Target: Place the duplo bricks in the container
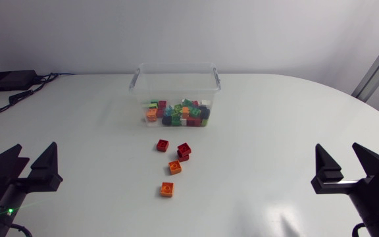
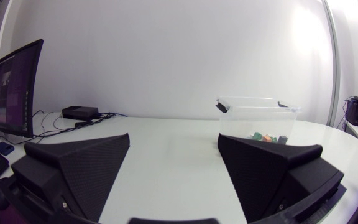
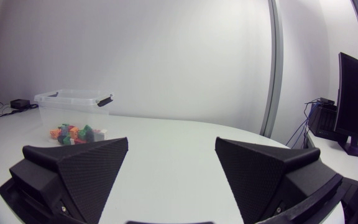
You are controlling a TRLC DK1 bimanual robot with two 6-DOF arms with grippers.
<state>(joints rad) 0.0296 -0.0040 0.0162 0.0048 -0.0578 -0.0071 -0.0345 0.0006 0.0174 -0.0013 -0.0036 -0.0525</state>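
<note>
Head view shows five loose duplo bricks (image 1: 174,167), three red and two orange, on the table (image 1: 275,131) just in front of the clear container (image 1: 140,84), which already holds many more. I judge them light, stiff and smooth-sided, each best pinched across opposite flat walls. The left gripper (image 1: 33,153) and the right gripper (image 1: 339,153) sit well apart from them, fingers wide and empty.

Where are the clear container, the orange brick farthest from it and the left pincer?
clear container (image 1: 176,64), head view, back rim.
farthest orange brick (image 1: 167,189), head view, top.
left pincer (image 1: 37,147), head view, midway between fingertips.
</note>
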